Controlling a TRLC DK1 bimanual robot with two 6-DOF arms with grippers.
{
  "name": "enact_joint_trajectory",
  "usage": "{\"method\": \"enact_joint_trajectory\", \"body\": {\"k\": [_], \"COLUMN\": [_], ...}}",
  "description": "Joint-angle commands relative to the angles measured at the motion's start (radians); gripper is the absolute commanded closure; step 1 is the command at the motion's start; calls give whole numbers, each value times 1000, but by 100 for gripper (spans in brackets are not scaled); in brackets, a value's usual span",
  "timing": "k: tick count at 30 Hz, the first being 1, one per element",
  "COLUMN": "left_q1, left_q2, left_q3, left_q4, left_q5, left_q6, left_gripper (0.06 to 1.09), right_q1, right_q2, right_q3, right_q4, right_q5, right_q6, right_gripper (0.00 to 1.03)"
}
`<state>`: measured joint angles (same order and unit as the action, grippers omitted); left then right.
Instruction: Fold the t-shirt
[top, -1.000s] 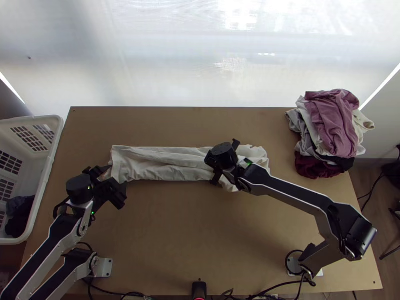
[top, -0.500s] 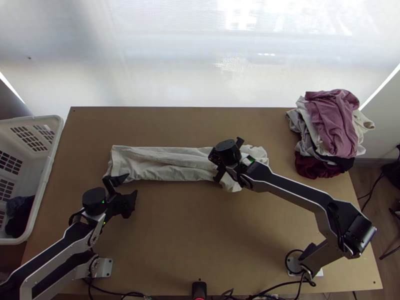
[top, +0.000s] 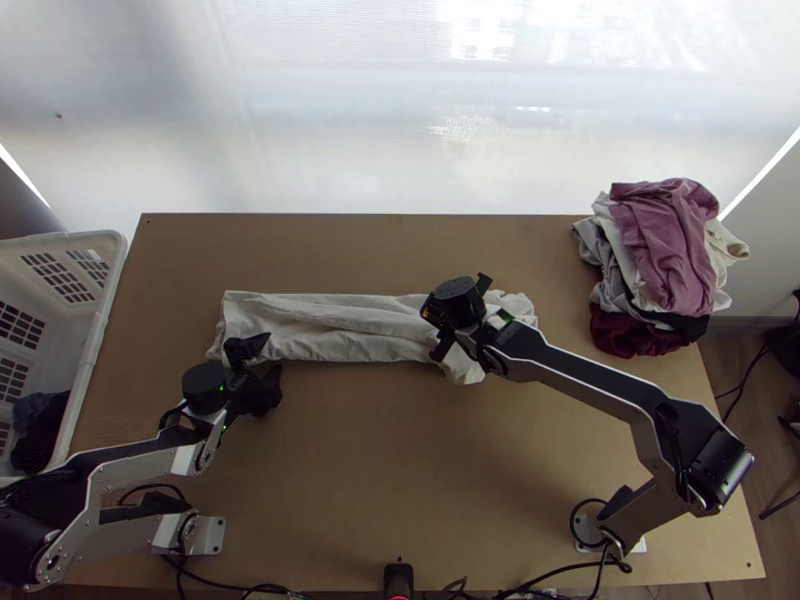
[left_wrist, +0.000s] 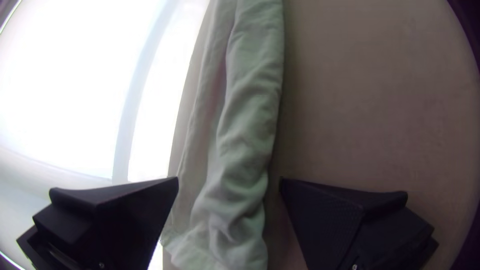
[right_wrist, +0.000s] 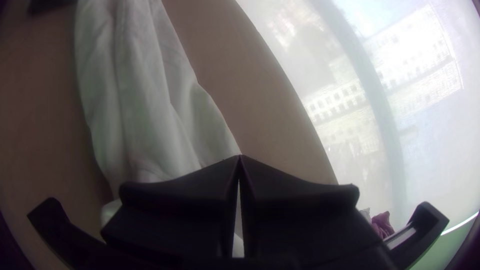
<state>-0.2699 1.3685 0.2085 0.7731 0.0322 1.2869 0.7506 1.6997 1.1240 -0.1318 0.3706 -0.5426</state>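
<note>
Where one tabletop fills mid-frame in the top view, one off-white t-shirt lies as a long creased strip, bunched at right; two end effectors: left, lower left of centre, wide open and empty; right, over the t-shirt, fingertips together, any grip unclear; one clothes pile, upper right; one basket, far left.

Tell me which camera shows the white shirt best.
The top view: it shows the shirt as a long strip across the table, partly hidden by the right gripper. The left wrist view shows creases and one end close up; the right wrist view shows a stretch of cloth beyond the closed fingers.
</note>
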Motion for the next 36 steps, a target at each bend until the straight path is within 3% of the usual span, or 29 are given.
{"method": "enact_joint_trajectory", "body": {"k": [1,7,19,24,36], "left_q1": [29,51,60,57,38], "left_q2": [142,199,218,147,-120], "left_q3": [62,77,88,94,22], "left_q4": [95,144,140,123,-47], "left_q5": [-9,-9,0,0,2], "left_q6": [48,88,78,43,-11], "left_gripper": [11,12,86,97,99], "right_q1": [-5,-14,-76,-74,-28], "right_q2": [2,40,155,146,107], "right_q3": [-15,-33,-63,-89,-156], "right_q4": [0,77,215,215,215], "right_q5": [-6,-7,-9,-9,-7], "right_q6": [4,-2,-36,-31,24], "right_gripper": [100,100,100,100,100]}}
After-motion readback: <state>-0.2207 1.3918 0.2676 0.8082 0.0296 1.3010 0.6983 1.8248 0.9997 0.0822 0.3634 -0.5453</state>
